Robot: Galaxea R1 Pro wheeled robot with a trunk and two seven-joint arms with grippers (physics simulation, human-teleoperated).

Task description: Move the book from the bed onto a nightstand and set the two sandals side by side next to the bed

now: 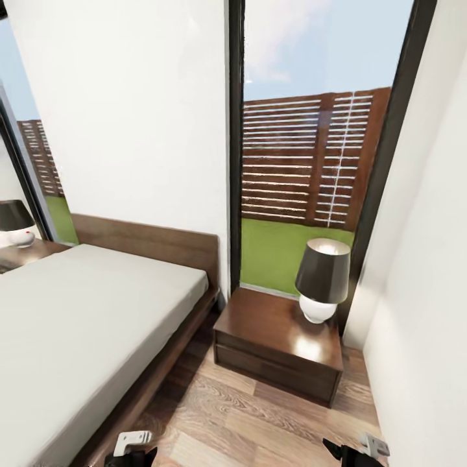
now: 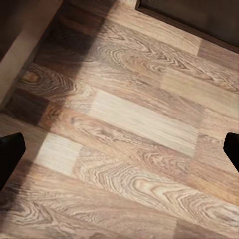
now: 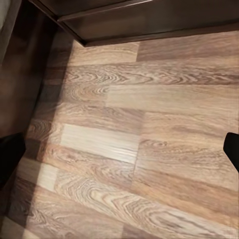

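Observation:
The bed (image 1: 84, 311) with its pale mattress and dark wood frame takes up the left of the head view. A dark two-drawer nightstand (image 1: 259, 321) stands to its right, under the window. A second nightstand (image 1: 32, 251) peeks out at the far left beyond the bed. The book and the two sandals are out of view. My left gripper (image 2: 119, 152) hangs open over bare plank floor, with dark fingertips (image 2: 10, 152) at the frame's sides. My right gripper (image 3: 119, 149) is also open above the floor, close to the nightstand's base (image 3: 149, 22).
A lamp (image 1: 322, 279) with a dark shade and white base stands on the near nightstand's right side. Another lamp (image 1: 14, 224) stands on the far one. A white wall (image 1: 421, 324) closes in on the right. A narrow strip of floor (image 1: 246, 415) runs between bed and wall.

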